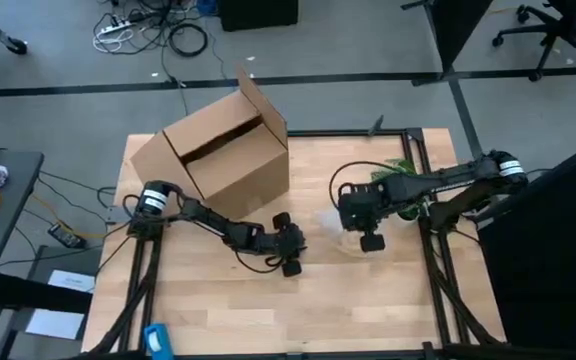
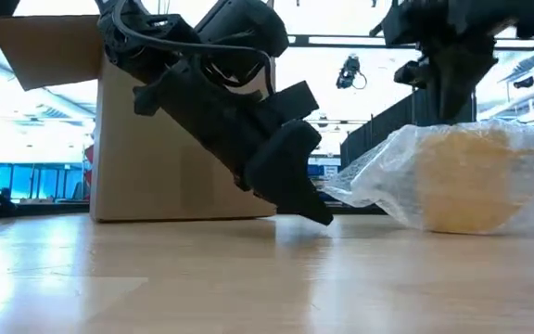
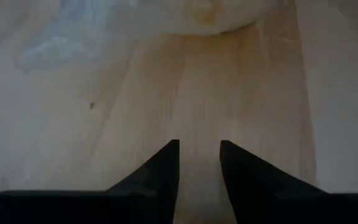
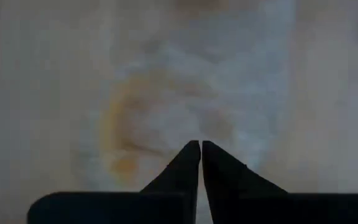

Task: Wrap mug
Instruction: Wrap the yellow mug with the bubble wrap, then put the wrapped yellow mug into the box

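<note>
The yellow-orange mug (image 2: 462, 186) lies on the table, wrapped in crinkly clear plastic (image 2: 378, 176), right of the table's middle (image 1: 353, 243). My right gripper (image 4: 201, 144) is shut and points down directly over the wrapped mug (image 4: 160, 124); in the low view it (image 2: 443, 107) stands just above the top of the plastic. My left gripper (image 3: 199, 146) is open with a narrow gap and nothing between its fingers. It slants down toward the table (image 2: 323, 215) just left of the bundle, whose plastic edge (image 3: 166, 18) lies ahead of it. My right gripper's shut fingers (image 2: 445, 97) come from above to the top of the plastic over the mug; I cannot tell whether they touch it. My left gripper's fingertips are low by the tabletop beside the plastic's edge; no touch shows.
A large open cardboard box (image 1: 228, 150) stands at the table's far left, behind my left arm. Bare wooden tabletop (image 1: 268, 310) stretches along the near side. Green stuff and cables (image 1: 398, 175) lie by the right arm's base.
</note>
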`<control>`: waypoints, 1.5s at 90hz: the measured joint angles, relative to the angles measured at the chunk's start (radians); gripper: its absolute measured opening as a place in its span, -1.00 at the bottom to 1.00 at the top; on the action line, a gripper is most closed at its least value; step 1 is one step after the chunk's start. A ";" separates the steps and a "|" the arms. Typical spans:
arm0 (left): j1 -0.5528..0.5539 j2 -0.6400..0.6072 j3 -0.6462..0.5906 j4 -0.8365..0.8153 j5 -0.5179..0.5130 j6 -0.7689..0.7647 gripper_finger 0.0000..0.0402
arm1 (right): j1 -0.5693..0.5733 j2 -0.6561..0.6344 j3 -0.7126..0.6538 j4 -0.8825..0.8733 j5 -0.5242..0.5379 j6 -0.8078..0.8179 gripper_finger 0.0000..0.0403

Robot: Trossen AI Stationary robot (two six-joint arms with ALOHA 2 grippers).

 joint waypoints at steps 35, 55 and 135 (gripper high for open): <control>0.000 -0.001 0.001 -0.013 -0.003 -0.023 -0.50 | 0.022 0.167 -0.176 0.277 -0.073 0.036 -1.00; -0.011 -0.001 0.001 -0.023 -0.003 -0.026 -0.50 | 0.029 0.181 -0.129 0.178 -0.041 0.048 -0.98; -0.107 -0.125 0.002 -0.031 0.020 -0.027 -0.50 | 0.173 0.072 -0.002 0.007 -0.097 0.535 0.46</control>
